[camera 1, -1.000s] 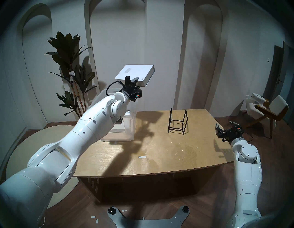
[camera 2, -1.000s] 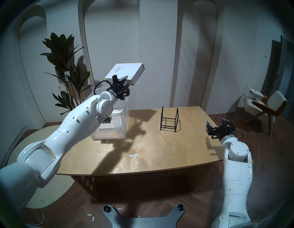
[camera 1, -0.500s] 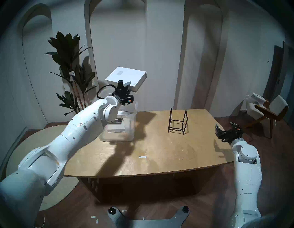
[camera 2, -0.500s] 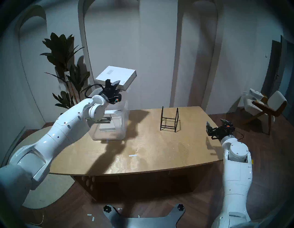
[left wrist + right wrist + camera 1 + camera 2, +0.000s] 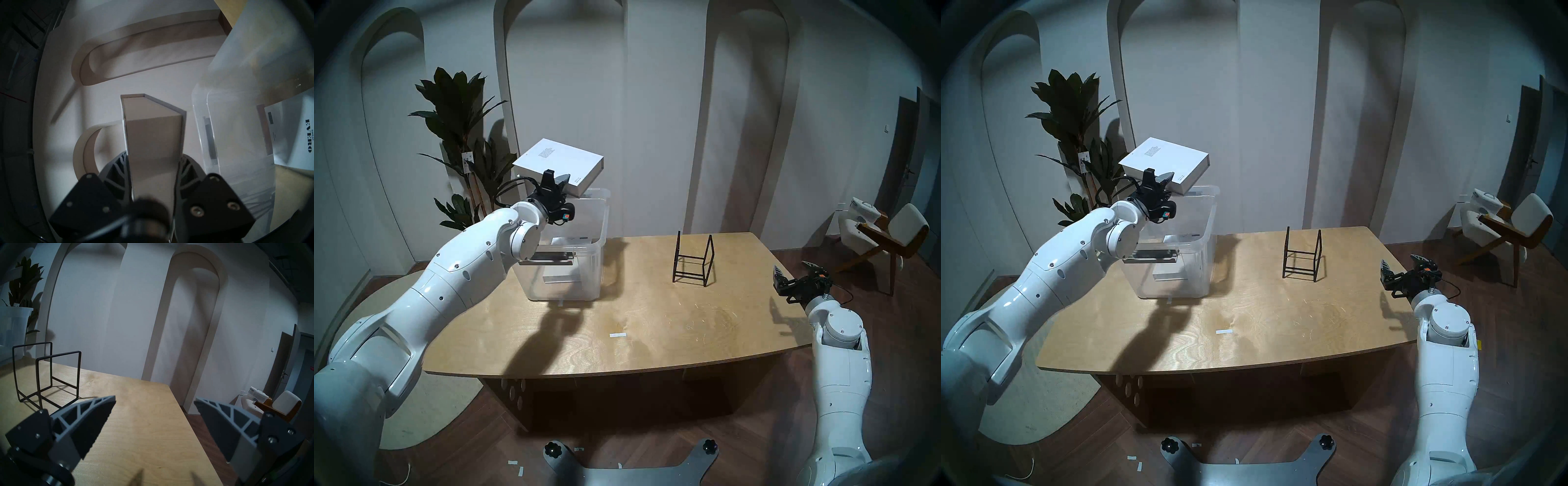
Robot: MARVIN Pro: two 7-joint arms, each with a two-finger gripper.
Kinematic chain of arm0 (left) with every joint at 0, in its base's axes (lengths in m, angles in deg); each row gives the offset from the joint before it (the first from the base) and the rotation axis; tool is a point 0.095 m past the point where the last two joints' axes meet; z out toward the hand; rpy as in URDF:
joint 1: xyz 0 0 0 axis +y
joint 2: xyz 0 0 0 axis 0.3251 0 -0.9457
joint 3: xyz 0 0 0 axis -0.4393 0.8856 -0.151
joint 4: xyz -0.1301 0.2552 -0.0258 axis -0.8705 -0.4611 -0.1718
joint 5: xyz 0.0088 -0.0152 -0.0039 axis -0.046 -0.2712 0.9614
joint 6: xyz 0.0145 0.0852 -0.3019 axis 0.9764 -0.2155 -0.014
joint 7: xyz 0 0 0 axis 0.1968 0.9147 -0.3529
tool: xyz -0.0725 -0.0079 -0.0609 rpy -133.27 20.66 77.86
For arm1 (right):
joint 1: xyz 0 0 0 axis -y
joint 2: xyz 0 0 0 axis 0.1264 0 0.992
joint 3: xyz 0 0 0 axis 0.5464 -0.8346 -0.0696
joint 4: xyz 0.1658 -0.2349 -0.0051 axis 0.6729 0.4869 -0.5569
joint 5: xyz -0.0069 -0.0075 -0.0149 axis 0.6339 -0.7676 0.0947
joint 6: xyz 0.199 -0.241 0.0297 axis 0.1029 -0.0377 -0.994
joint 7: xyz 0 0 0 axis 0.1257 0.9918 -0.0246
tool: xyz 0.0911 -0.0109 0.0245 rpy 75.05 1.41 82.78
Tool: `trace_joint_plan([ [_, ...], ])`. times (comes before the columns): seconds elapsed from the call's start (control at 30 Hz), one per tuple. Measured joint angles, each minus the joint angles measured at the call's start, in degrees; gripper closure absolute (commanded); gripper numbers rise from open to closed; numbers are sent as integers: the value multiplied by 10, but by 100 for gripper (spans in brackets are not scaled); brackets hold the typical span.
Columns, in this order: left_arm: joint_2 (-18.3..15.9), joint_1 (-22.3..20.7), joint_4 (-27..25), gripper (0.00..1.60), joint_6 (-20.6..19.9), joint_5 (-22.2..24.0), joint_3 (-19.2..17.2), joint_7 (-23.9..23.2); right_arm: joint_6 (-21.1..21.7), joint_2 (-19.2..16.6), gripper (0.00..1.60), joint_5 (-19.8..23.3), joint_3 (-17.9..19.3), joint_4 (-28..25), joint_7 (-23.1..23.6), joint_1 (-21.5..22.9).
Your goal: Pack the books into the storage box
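White book (image 5: 556,163), clamped above storage box (image 5: 599,217) rim

The right end effector (image 5: 154,400) hangs with its two fingers spread wide above the wooden worktop (image 5: 136,421), the black wire rack (image 5: 47,372) standing upright to the left, the clear storage box (image 5: 11,327) beyond it.

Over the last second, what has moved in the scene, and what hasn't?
The left end effector, clamped on the thick white book, swung that book toward the robot's left, so it now hangs over the clear plastic storage box. The grip did not change.

Unchanged: the right end effector stays open and empty by the wooden table's right edge; the black wire rack and the book inside the box kept their places.
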Motion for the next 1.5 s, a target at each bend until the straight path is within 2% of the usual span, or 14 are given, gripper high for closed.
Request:
trace_joint_plan([
  [0.5,-46,7,-121,160,13,-4,0,-54,0,-1,0,0,0,3,-1,3],
  [0.77,-77,22,-183,160,26,15,0,-98,0,-2,0,0,0,5,-1,5],
  [1.2,-156,71,-252,160,28,49,-3,-191,0,-2,0,0,-1,6,-1,7],
  [1.5,-212,76,-284,160,13,70,-39,-254,0,-3,0,0,-3,6,-2,9],
])
